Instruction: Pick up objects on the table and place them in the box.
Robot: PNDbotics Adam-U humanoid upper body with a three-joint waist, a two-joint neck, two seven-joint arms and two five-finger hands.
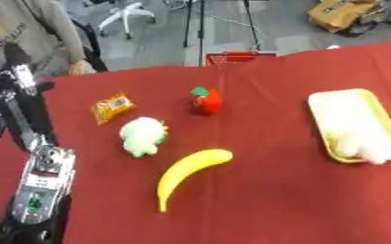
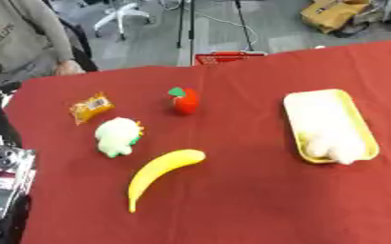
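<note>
We count four loose things on the red table [image 1: 274,200]: one yellow banana [image 1: 188,172], one red apple-like toy with a green leaf [image 1: 206,100], one pale green and white plush toy [image 1: 142,136], and one orange snack packet [image 1: 112,107]. There is one container, a yellow tray-like box [image 1: 381,114], lying toward the right edge of the table with its long side running from far to near. Inside it sits one white fluffy thing [image 1: 365,145], bunched at the near end of the box; it may be a soft toy, though we cannot make out its form. The rest of the box's floor shows pale. The banana lies near the middle of the table, curved, its thin tip pointing to the near edge. The plush toy is just beyond the banana, toward the left edge. The packet lies farther back and closer to the left edge, and the apple toy stands toward the far edge, between the packet and the box, apart from both. A silver and black arm [image 1: 38,186] comes in along the left edge of the table; we see the robot hand on it, with its fingers open, and no robot hand shows on the right.
</note>
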